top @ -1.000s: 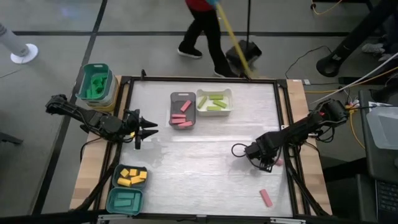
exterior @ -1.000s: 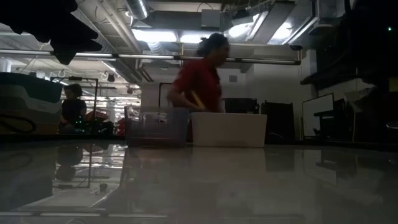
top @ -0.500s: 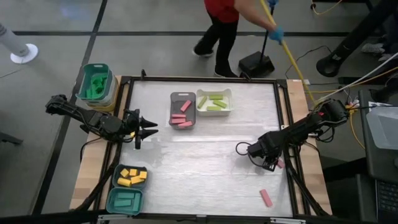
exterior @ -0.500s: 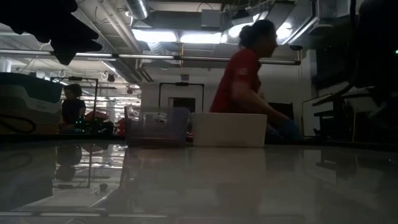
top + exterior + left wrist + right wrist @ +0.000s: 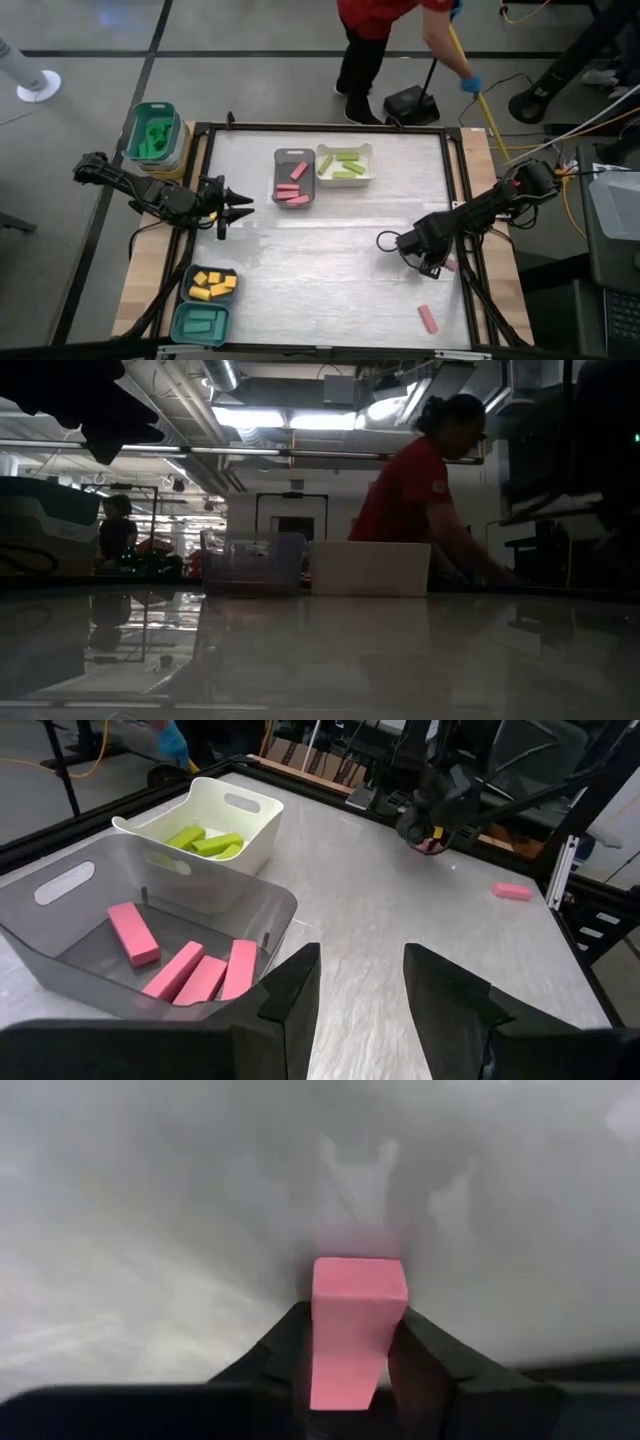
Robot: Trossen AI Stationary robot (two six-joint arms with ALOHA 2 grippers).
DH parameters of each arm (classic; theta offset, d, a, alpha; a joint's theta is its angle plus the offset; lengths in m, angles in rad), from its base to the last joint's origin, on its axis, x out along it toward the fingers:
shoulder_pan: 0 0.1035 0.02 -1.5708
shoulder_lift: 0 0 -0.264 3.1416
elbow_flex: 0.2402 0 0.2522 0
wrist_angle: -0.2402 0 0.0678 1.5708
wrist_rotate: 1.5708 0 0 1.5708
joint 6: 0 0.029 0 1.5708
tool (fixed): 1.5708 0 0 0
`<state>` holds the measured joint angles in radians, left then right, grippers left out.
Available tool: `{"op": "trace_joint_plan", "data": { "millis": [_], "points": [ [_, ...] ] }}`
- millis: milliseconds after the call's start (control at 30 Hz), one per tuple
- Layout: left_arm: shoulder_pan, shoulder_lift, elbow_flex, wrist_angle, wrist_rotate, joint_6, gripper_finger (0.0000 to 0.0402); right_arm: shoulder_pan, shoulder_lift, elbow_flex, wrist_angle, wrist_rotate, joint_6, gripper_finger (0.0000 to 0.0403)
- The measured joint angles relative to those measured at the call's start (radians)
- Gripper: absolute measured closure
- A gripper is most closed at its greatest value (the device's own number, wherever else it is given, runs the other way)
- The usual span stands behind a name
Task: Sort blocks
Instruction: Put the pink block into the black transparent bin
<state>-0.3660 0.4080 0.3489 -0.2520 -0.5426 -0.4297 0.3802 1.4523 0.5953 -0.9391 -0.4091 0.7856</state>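
Observation:
My right gripper stands near the table's right edge, pointing steeply down and shut on a pink block, which the high view shows as a pink spot. A second pink block lies flat on the table nearer the front. My left gripper hovers open at the table's left with nothing between its fingers. A grey tray holds pink blocks and a white tray holds light green ones. My right gripper pinches the pink block by its two long sides, one finger on each. The fingers come from above, slanting steeply down, and lie along the block. Its far end points at the tabletop; I cannot tell whether it is lifted clear.
At the front left stand a tray of yellow blocks and a teal tray. Another teal tray with green pieces sits off the far left corner. A person in red sweeps just beyond the far edge. Bare tabletop lies between the arms.
The person beyond the far edge has stepped toward the right while sweeping. Neither arm has visibly changed place.

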Motion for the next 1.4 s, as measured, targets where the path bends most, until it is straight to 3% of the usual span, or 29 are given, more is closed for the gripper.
{"op": "trace_joint_plan", "data": {
  "millis": [133,267,367,500,700,867,1067,1400],
  "points": [
    [0.000,0.000,0.000,0.000,0.000,0.000,0.0268,0.000,0.000,0.050,0.104,0.005,0.042,0.0302],
    [0.000,0.000,0.000,0.000,0.000,0.000,0.0268,-0.006,0.000,0.115,0.299,0.081,0.100,0.0287],
    [0.000,0.000,0.000,0.001,0.000,-0.001,0.0268,-0.039,0.000,0.164,0.450,0.195,0.132,0.0279],
    [0.000,0.000,0.000,0.001,0.000,0.000,0.0268,-0.114,-0.001,0.234,0.667,0.429,0.115,0.0290],
    [0.000,0.000,0.000,0.001,0.000,0.001,0.0268,-0.262,0.006,0.262,1.080,0.669,-0.086,0.0287],
    [0.000,0.000,0.000,-0.001,0.000,0.003,0.0268,-0.388,0.079,0.262,1.369,0.687,-0.142,0.0279],
    [0.000,0.000,0.000,-0.007,0.000,0.013,0.0268,-0.473,0.258,0.278,1.695,0.679,-0.138,0.0285],
    [0.000,0.000,0.000,-0.034,0.000,0.007,0.0268,-0.479,0.519,0.512,1.700,0.657,-0.140,0.0261]
  ]
}}
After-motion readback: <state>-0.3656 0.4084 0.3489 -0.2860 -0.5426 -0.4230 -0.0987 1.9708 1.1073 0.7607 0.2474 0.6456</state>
